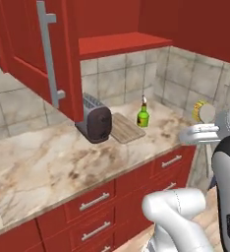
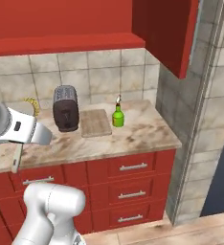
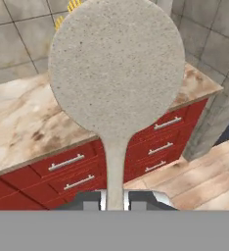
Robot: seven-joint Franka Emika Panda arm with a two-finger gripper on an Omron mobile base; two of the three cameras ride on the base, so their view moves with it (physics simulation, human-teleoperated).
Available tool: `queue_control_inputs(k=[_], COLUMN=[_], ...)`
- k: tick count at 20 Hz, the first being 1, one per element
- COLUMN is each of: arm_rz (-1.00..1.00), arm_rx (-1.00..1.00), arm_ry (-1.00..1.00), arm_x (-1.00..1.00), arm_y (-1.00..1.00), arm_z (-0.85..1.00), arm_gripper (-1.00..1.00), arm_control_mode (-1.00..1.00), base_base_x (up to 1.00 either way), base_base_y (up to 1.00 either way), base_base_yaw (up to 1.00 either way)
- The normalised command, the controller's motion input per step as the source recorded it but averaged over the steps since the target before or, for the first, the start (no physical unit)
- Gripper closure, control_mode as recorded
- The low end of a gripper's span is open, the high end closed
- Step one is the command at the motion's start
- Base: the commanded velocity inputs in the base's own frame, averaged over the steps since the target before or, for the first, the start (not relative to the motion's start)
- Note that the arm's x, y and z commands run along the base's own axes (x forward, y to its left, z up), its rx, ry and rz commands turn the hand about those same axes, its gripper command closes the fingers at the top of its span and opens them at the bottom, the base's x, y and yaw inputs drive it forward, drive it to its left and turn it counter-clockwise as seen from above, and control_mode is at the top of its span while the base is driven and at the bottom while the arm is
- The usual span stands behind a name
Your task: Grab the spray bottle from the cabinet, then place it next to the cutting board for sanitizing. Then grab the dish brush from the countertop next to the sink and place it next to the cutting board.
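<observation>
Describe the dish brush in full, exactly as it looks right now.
The dish brush has a round, speckled grey-white head on a slim handle, with yellow bristles peeking behind its top edge. It is lifted off the countertop, handle shut in the gripper, head pointing away from the hand, in front of the red drawers.

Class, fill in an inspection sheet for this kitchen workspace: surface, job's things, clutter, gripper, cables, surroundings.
Surface: beige marbled countertop, dry-looking.
Job's things: green spray bottle upright just right of the cutting board; dish brush in the gripper, off the counter, yellow bristles behind its round head.
Clutter: toaster left of the board.
Gripper: gripper shut on the brush handle.
Cables: nothing seen.
Surroundings: open red cabinet above, red drawers below, tiled wall, wooden floor.
</observation>
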Motion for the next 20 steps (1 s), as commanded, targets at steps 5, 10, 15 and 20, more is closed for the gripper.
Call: queue_control_inputs(k=[5, 10, 15, 20], arm_rz=[0.0, 0.0, 0.0, 0.0], arm_rx=[0.0, 0.0, 0.0, 0.0], arm_ry=[0.0, 0.0, 0.0, 0.0], arm_x=[0.0, 0.0, 0.0, 0.0], arm_y=[0.0, 0.0, 0.0, 0.0], arm_z=[0.0, 0.0, 0.0, 0.0], arm_gripper=[1.0, 1.0, 1.0, 1.0], arm_control_mode=[1.0, 1.0, 1.0, 1.0], base_base_x=[1.0, 0.59, 0.31, 0.07], base_base_y=[-0.26, -0.22, -0.18, -0.5], base_base_yaw=[0.59, 0.39, 0.41, 0.38])
